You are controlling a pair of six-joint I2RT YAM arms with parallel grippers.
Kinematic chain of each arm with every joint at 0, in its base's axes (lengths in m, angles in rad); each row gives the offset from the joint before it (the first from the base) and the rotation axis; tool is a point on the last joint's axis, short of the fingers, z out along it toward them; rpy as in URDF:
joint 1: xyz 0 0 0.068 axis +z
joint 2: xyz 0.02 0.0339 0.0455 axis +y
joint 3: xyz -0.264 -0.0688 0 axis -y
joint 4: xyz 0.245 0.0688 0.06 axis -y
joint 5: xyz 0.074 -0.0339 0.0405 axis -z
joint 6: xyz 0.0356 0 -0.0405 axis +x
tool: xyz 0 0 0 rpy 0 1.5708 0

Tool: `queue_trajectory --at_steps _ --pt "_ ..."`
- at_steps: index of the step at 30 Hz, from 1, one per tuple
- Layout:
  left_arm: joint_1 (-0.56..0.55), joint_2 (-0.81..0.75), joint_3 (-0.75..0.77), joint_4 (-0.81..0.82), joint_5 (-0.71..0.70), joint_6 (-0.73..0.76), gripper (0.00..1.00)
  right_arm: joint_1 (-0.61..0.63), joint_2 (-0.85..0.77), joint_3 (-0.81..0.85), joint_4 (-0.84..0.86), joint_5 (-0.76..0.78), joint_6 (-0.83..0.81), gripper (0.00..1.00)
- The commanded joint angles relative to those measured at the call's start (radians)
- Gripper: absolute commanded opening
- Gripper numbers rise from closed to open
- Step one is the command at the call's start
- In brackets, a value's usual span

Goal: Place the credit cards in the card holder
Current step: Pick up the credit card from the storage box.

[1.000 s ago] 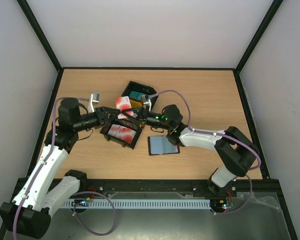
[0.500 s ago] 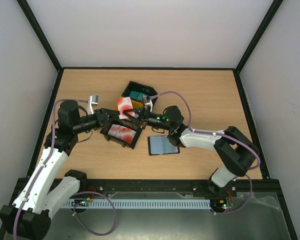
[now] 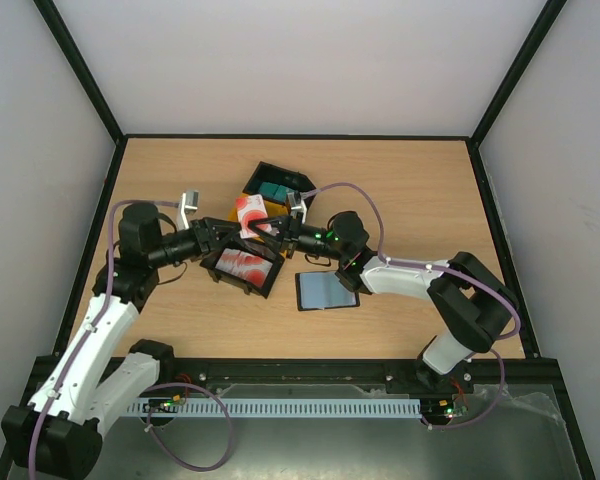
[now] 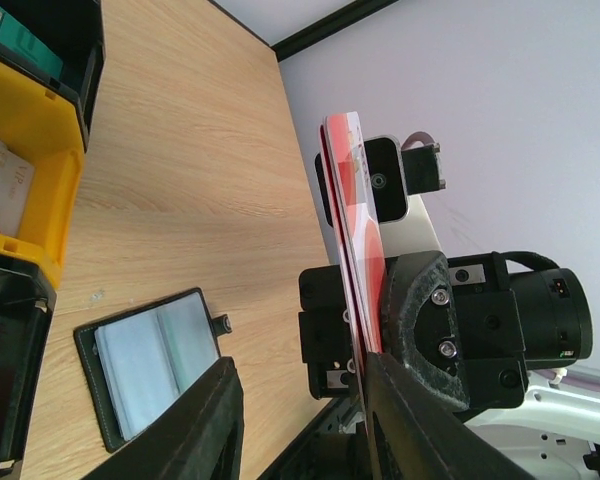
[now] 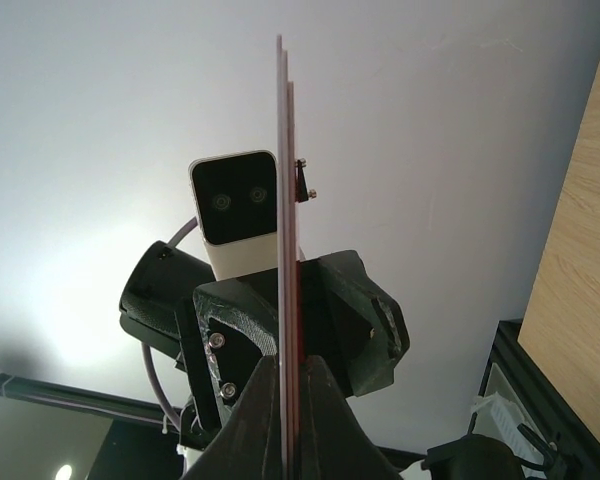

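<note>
right tool (image 5: 288,378) is clamped on red-and-white credit cards (image 5: 284,200) at the top view's centre. left tool (image 4: 300,365) faces it, jaws apart around them. card holder (image 3: 327,290) lies open on the counter (image 3: 410,190), lower right. near black bin (image 3: 242,287) holds other cards (image 3: 245,265).

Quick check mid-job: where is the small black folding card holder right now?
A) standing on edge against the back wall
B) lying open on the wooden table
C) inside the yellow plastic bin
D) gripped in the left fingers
B: the small black folding card holder lies flat and open on the wooden table, and nothing grips it.
</note>
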Motion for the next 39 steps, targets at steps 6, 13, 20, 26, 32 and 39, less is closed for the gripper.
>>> queue_trajectory --at_steps 6,13,20,26,32,39 --pt "0.009 -0.042 0.014 0.004 -0.019 -0.019 0.36 -0.001 -0.021 0.014 0.062 -0.021 -0.028 0.02" --pt "0.010 -0.023 0.004 0.019 -0.005 -0.026 0.31 -0.001 -0.029 0.020 0.062 -0.033 -0.027 0.02" --pt "0.010 -0.006 -0.029 0.014 -0.002 -0.024 0.21 -0.002 -0.038 0.018 0.091 -0.046 -0.002 0.02" --pt "0.009 0.038 -0.023 -0.007 0.058 0.010 0.24 0.001 -0.031 0.036 0.060 -0.093 -0.028 0.02" --pt "0.009 0.101 0.017 -0.121 0.047 0.095 0.24 0.025 -0.027 0.046 0.020 -0.141 -0.078 0.02" --pt "0.009 0.121 -0.021 -0.092 0.092 0.079 0.24 0.060 -0.012 0.077 -0.059 -0.198 -0.152 0.02"
